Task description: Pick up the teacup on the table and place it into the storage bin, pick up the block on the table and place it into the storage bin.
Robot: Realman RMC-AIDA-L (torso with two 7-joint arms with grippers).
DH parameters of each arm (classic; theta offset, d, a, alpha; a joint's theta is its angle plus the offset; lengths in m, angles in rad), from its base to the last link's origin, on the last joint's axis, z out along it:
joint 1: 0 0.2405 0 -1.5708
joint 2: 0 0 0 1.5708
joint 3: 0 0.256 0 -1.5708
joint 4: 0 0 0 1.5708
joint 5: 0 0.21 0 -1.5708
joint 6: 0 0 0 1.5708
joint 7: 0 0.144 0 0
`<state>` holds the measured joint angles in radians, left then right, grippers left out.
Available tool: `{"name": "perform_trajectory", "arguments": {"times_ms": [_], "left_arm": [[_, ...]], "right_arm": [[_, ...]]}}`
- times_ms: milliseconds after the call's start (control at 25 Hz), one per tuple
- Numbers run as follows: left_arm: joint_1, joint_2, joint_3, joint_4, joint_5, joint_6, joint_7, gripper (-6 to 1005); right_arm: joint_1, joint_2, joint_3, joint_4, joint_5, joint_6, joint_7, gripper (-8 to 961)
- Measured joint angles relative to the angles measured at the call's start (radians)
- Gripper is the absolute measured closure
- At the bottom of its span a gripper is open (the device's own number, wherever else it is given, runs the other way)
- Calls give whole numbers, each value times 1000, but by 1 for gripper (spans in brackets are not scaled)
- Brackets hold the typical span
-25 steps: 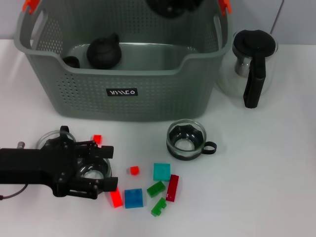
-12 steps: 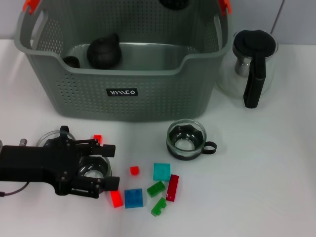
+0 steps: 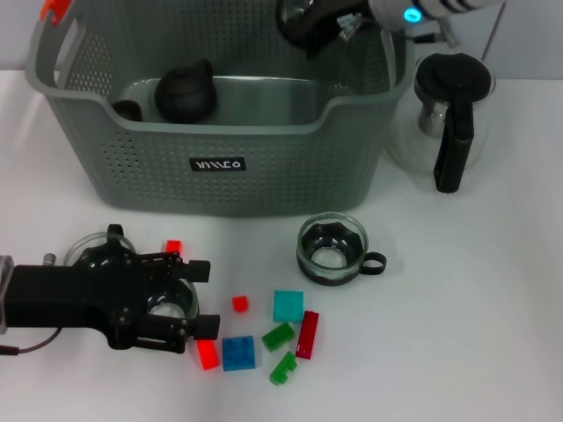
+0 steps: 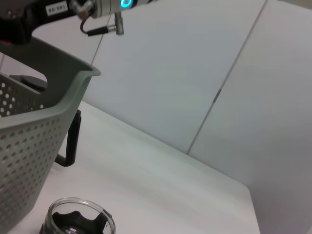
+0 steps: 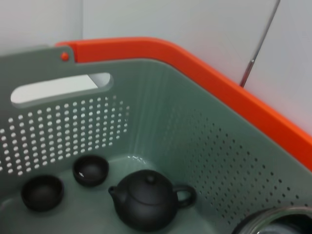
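Left gripper (image 3: 180,299) well above the table, jaws spread over a glass teacup (image 3: 169,303); right gripper (image 3: 310,22) above the storage bin (image 3: 220,132).

The left fingers (image 3: 186,269) are above the cup, with a second glass cup (image 3: 88,248) just behind the arm. The right gripper's jaws are nearly closed on something they hold. A third teacup (image 3: 332,250) stands near the bin's front wall. Scattered blocks lie nearby: red (image 3: 206,353), blue (image 3: 237,353), teal (image 3: 288,306), green (image 3: 278,337). A black teapot (image 5: 147,198) and two dark cups sit inside the bin; a glass pitcher (image 3: 449,114) stands beside it.

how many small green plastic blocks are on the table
2. One green block lies beside the dark red bar; the other green block lies just nearer the robot. More may hide under the left gripper.
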<state>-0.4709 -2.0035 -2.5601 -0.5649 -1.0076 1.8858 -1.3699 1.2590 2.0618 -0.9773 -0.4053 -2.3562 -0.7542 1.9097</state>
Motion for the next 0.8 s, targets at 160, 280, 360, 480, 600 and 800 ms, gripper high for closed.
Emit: {"name": "perform_trajectory", "arguments": {"times_ms": [160,280,360,480,600,800], "left_arm": [[0,-1,1,3,0,-4,3,94],[1,-2,1,4,1,-6,3,94],[1,-2,1,5,1,-7,3,94],[1,-3,2,5,1,-7,3,94],[0,-3,1,5,1,-7,3,94],[0,-3,0,5,1,-8,3,94]], "right_arm": [[-4,16,-6,23,-1,40,-24,859],[-7,22,-6,35,-1,57,-43,857],[-8,23,-9,41,-1,63,-46,856],[-12,23,-9,45,-1,65,-48,854],[-17,23,-9,46,-2,62,-48,852],[-20,24,-9,46,-4,57,-48,849]]}}
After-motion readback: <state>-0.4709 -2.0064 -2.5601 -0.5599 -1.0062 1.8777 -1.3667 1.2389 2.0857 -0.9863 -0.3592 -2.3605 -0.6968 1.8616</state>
